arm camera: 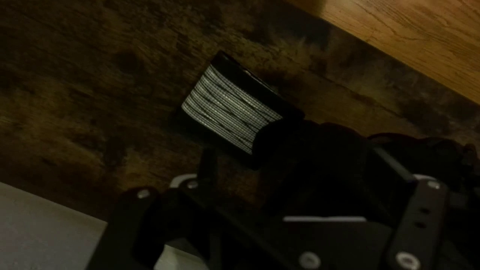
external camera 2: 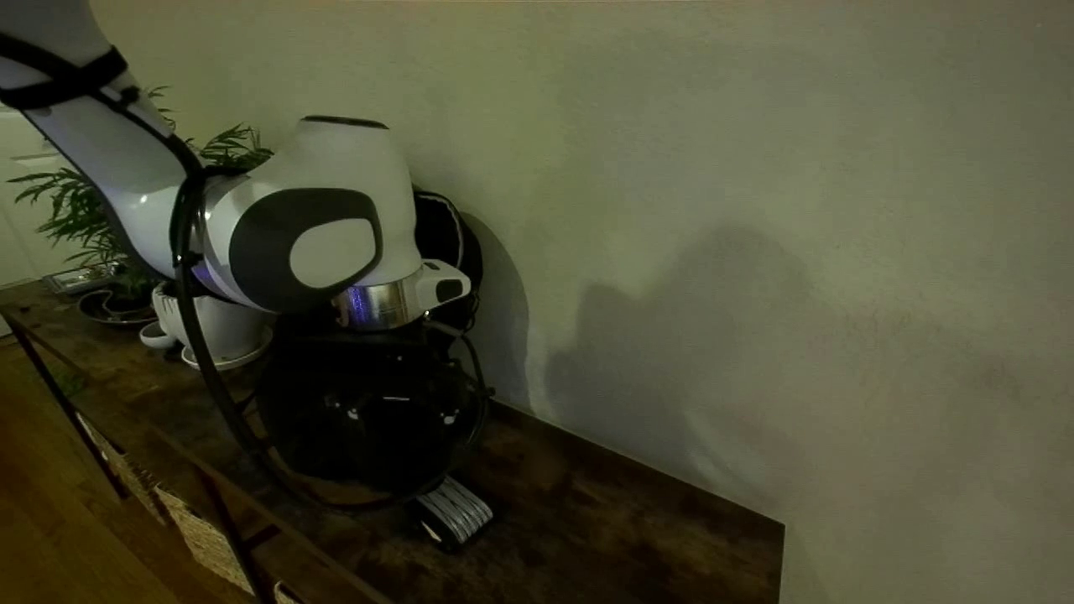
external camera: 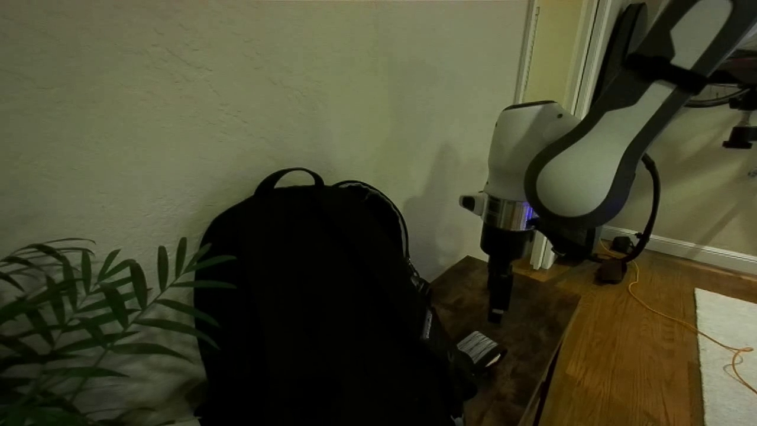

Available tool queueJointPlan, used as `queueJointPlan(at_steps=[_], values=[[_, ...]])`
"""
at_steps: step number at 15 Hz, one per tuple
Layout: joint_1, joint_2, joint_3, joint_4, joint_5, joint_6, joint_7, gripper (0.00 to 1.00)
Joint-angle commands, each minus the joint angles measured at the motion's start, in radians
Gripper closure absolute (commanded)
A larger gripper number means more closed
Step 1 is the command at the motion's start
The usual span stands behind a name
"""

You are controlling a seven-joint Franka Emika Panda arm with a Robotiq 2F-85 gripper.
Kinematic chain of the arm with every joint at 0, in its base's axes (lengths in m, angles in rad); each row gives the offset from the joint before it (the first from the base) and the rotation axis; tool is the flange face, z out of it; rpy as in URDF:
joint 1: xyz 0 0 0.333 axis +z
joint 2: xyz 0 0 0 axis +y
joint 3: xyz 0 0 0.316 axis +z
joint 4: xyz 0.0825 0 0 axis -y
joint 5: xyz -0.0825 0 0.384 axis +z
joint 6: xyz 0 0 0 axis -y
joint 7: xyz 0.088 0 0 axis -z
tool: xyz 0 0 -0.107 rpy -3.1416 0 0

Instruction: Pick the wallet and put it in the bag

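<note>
Fingers [arm camera: 208,168] spread wide apart here, and the gripper [external camera: 497,313] hangs tips-down above the brown table [external camera 2: 621,537]! And there's the wallet [arm camera: 228,108], striped grey face up, lying on that table just ahead of the fingers in the wrist view. It's outside the bag [external camera: 313,307], right beside it; whether the two touch, I can't tell. That bag, big and black, stands upright by the wall [external camera: 177,89]. Out wider now: the arm [external camera: 571,183] slopes down from above, a leafy plant [external camera: 139,322] flanks the bag, a white pot [external camera 2: 231,331] shows in an exterior view, and an orange cable [external camera: 667,316] trails over the wood floor [external camera: 615,367] onto a pale rug [external camera: 718,384].
</note>
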Motion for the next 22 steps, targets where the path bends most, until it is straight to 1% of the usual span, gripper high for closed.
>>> queueJointPlan(at_steps=[1,2,6,10,13,16,18,22], values=[[-0.040,0.043,0.028,0.018,-0.078,0.031,-0.088,0.00],[-0.052,0.057,0.038,0.027,-0.087,0.030,-0.117,0.00],[-0.069,0.115,0.040,0.065,-0.150,0.024,-0.196,0.00],[-0.081,0.186,0.038,0.095,-0.206,0.066,-0.274,0.00],[-0.097,0.234,0.048,0.107,-0.212,0.110,-0.303,0.00],[-0.075,0.271,0.023,0.109,-0.252,0.196,-0.314,0.00],[-0.063,0.292,0.008,0.116,-0.290,0.232,-0.317,0.00],[-0.058,0.320,-0.002,0.126,-0.351,0.248,-0.333,0.00]])
